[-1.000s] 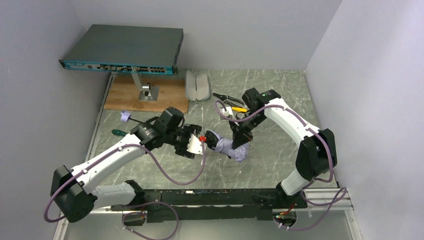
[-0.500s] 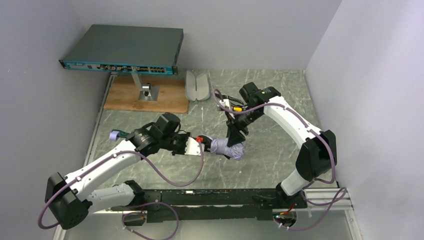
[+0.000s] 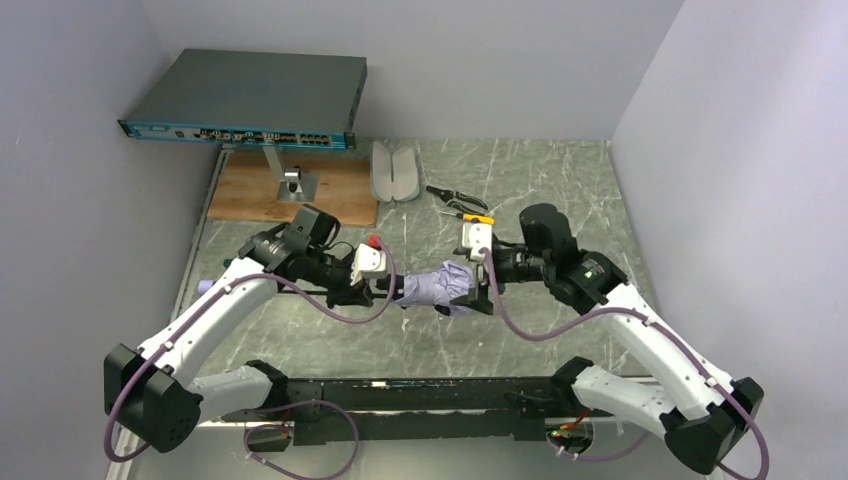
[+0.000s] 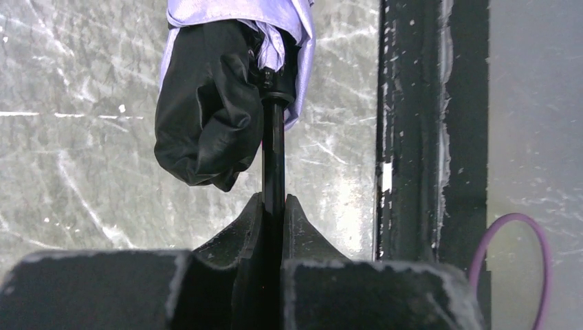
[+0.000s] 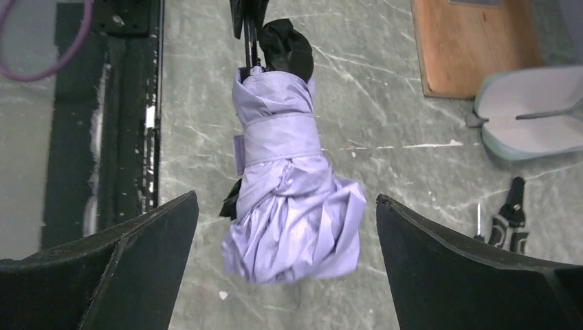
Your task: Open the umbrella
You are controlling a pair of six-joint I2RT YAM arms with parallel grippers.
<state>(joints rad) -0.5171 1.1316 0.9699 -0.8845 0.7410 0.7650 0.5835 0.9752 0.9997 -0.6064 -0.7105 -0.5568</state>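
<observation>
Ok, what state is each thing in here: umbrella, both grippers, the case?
umbrella: closed, canopy bunched, strap wrapped round.
left gripper: shut on the umbrella's shaft.
right gripper: open, fingers either side of the canopy, not touching.
case: hinged open, lying flat.

Umbrella point(image 3: 432, 287) between left gripper point(image 3: 388, 291) and right gripper point(image 3: 472, 288) — case point(image 3: 395, 172) behind.

Both arms reach in to meet at centre frame in the top view, wrists facing each other. Left gripper point(image 4: 273, 204) is clamped tight on the umbrella point(image 3: 435, 287) shaft. Right gripper point(image 5: 285, 199) gapes wide, fingers point(image 5: 137, 261) spread either side, touching nothing.
</observation>
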